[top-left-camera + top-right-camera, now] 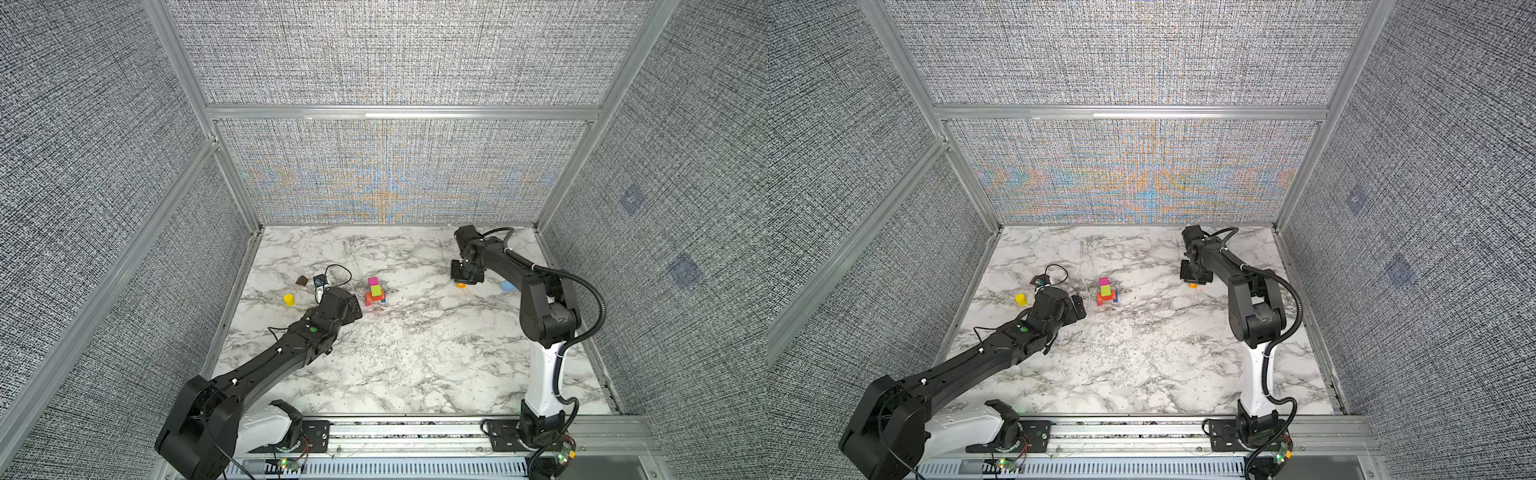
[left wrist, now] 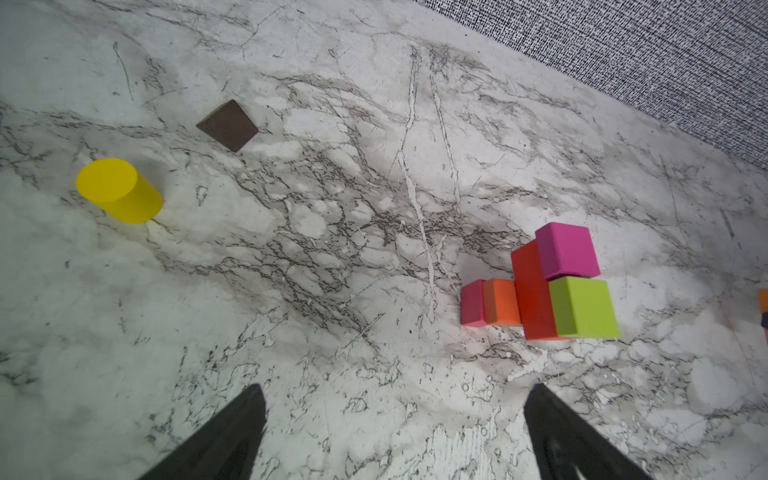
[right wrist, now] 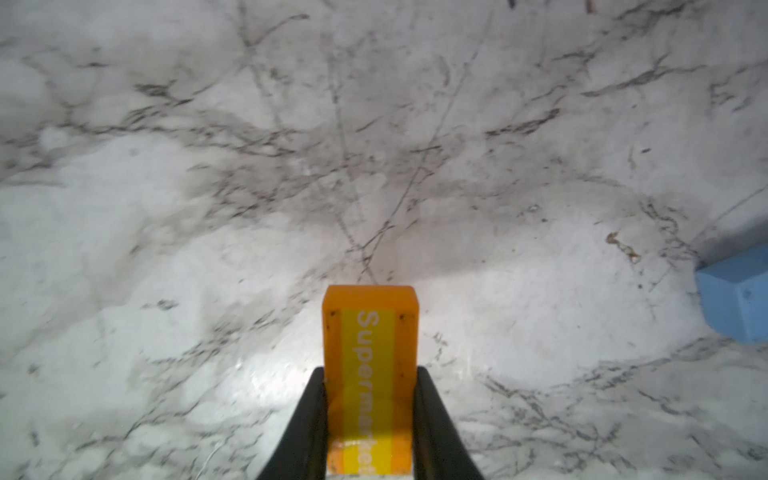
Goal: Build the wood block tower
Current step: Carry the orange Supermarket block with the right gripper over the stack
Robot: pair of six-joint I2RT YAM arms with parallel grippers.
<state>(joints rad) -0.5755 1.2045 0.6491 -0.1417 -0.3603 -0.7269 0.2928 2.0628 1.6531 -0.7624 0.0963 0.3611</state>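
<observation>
The tower (image 1: 376, 291) (image 1: 1106, 290) stands mid-table: a magenta cube and a lime cube (image 2: 584, 307) side by side on a red brick, with orange and pink blocks at the base. My left gripper (image 2: 397, 388) (image 1: 355, 306) is open just left of the tower, with bare marble between its fingers. My right gripper (image 3: 370, 372) (image 1: 462, 281) at the back right is shut on an orange brick (image 3: 370, 332) (image 1: 1192, 285) that has a yellow printed stripe. A yellow cylinder (image 2: 120, 191) (image 1: 289, 299) and a flat brown block (image 2: 227, 124) (image 1: 301, 281) lie at the left. A light blue block (image 3: 735, 299) (image 1: 505, 285) lies beside the right arm.
A small device with a looped cable (image 1: 328, 276) sits behind the left wrist. Grey fabric walls (image 1: 395, 174) close off the marble table (image 1: 415, 353) at the back and both sides. A metal rail (image 1: 415, 432) runs along the front.
</observation>
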